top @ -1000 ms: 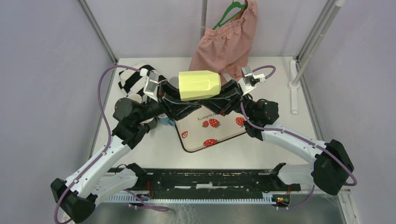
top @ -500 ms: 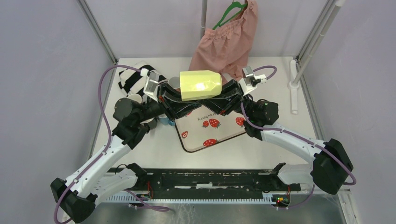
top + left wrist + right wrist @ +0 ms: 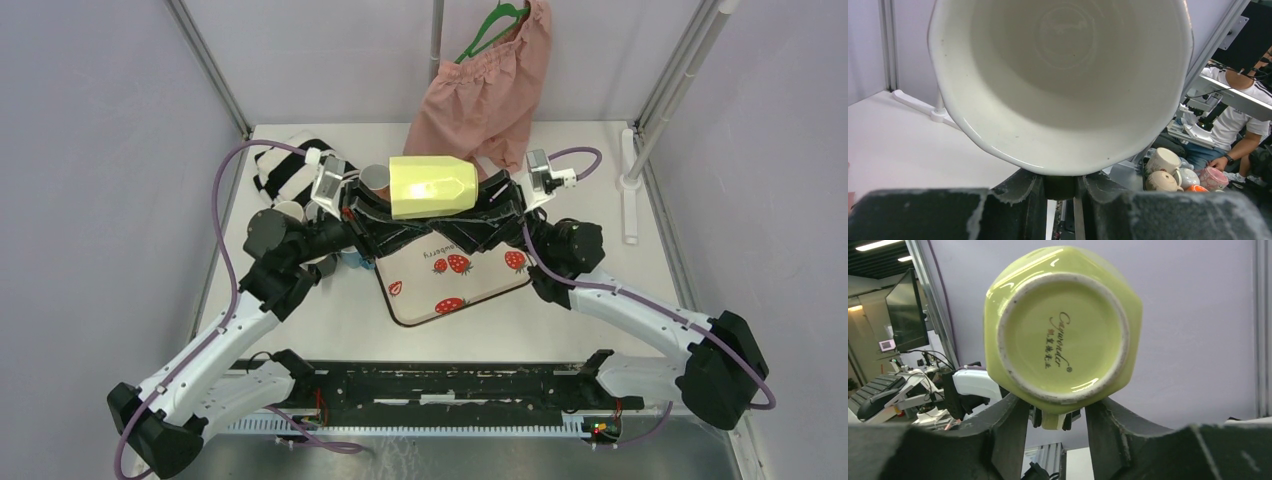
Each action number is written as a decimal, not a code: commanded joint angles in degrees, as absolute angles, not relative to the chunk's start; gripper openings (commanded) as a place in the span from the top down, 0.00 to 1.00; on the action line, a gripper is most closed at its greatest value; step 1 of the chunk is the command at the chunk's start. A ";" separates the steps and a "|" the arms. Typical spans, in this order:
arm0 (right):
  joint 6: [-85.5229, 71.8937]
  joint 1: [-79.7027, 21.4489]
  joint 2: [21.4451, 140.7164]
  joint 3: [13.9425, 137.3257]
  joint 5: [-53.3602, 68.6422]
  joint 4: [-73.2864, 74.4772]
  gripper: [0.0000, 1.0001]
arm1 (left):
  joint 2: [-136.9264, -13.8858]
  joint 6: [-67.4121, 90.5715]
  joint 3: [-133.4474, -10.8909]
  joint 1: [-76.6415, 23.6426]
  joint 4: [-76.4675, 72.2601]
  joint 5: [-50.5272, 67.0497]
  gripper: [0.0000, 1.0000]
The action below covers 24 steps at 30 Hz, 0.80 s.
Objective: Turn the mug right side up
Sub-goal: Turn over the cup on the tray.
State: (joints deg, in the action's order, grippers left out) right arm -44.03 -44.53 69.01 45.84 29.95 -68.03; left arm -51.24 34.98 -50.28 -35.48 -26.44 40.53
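Note:
The yellow-green mug (image 3: 432,187) is held in the air on its side, above the far edge of the strawberry mat (image 3: 455,285). Its mouth faces left and its base faces right. My left gripper (image 3: 372,203) is shut on the mug's handle under the rim; the left wrist view looks into the white inside (image 3: 1063,75), with the handle (image 3: 1059,186) pinched in my gripper (image 3: 1060,182). My right gripper (image 3: 490,203) stands spread wide at the base (image 3: 1063,330); in its own view (image 3: 1055,412) its fingers flank the base's lower edge.
A pink garment (image 3: 485,90) hangs on a green hanger at the back. A striped cloth (image 3: 280,165) and small cups (image 3: 290,212) lie at the left. A white post base (image 3: 630,185) stands at the right edge.
The mug has shifted slightly to the right. The right wrist has drawn a little to the right, away from the mug's base. The left gripper has closed on the handle.

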 commanded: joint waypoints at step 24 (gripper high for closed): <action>-21.24 -44.84 47.73 27.46 14.83 -36.70 0.43 | -43.79 18.45 -54.13 -35.42 4.49 20.58 0.98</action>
